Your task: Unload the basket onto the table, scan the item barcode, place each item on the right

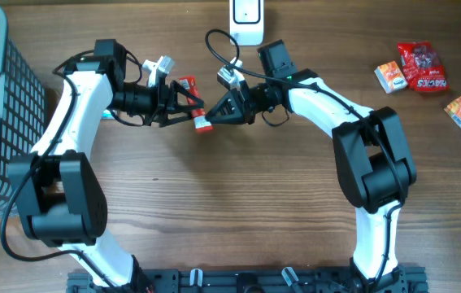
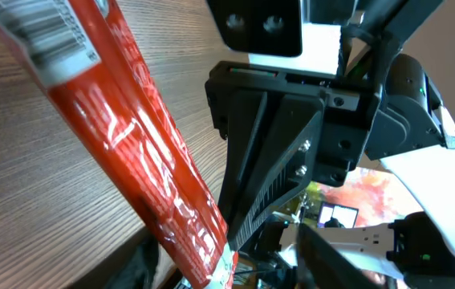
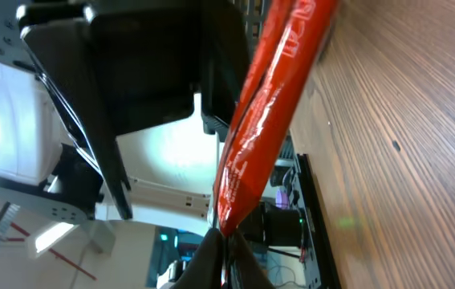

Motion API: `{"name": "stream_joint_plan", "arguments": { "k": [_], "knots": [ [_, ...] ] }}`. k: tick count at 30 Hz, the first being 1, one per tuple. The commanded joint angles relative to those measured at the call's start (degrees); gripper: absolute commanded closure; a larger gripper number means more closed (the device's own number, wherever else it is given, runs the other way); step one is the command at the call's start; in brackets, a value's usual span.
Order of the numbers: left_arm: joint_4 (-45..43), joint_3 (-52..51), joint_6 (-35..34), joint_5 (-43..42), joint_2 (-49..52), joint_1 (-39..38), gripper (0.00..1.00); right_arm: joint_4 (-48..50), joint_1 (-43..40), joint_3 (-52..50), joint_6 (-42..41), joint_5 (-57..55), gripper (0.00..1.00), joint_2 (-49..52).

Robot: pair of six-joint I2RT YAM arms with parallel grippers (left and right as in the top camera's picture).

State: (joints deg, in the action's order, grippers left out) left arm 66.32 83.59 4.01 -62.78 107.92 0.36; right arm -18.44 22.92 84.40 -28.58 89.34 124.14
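Right gripper (image 3: 223, 241) clamped on glossy red stick packet (image 2: 147, 160), white barcode label (image 2: 54, 36) at one end. Left gripper (image 1: 193, 108) open around it.

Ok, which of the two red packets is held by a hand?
The long thin red packet in the middle: the right hand pinches its end. The wide red bag lies free at the far right, with no hand near it.

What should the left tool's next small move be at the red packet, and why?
Probably the left tool should stay near and close on the packet. The right tool is shut on one end of the red packet, so the packet seems supported, and the left tool sits close against it, ready to take the packet so the right tool can let go.
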Motion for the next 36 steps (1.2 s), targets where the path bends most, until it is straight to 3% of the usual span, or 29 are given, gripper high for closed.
{"name": "stream_joint_plan", "arguments": {
  "k": [1, 8, 16, 28, 30, 33, 36],
  "knots": [
    [-0.20, -0.13, 0.70, -1.22, 0.70, -0.26, 0.39, 3.76, -0.28, -0.42, -7.39, 3.58, 0.96, -1.05],
    [-1.57, -0.13, 0.13, -1.14, 0.70, -0.26, 0.39, 5.75, -0.28, -0.42, -10.01, 3.58, 0.96, -1.92],
    [-4.92, -0.13, -4.72, -1.05, 0.70, -0.26, 0.51, 5.70, -0.26, -0.42, -9.97, 3.58, 0.96, -4.26],
    [-5.49, -0.13, -4.94, -1.05, 0.70, -0.26, 0.65, 5.70, 2.91, -0.44, -9.97, 3.58, 0.96, -4.26],
    [-5.51, -0.13, -4.94, -1.07, 0.70, -0.17, 0.73, 5.84, 2.99, -0.44, -9.94, 3.58, 0.96, -4.26],
    [-5.51, -0.13, -4.94, -1.03, 0.70, -0.09, 0.96, 5.81, 2.64, -0.44, -9.97, 3.58, 0.96, -4.26],
    [-5.53, -0.13, -4.92, -1.03, 0.70, -0.09, 0.96, 6.05, 2.45, -0.44, -9.49, 3.58, 0.96, -4.26]
  ]
}}
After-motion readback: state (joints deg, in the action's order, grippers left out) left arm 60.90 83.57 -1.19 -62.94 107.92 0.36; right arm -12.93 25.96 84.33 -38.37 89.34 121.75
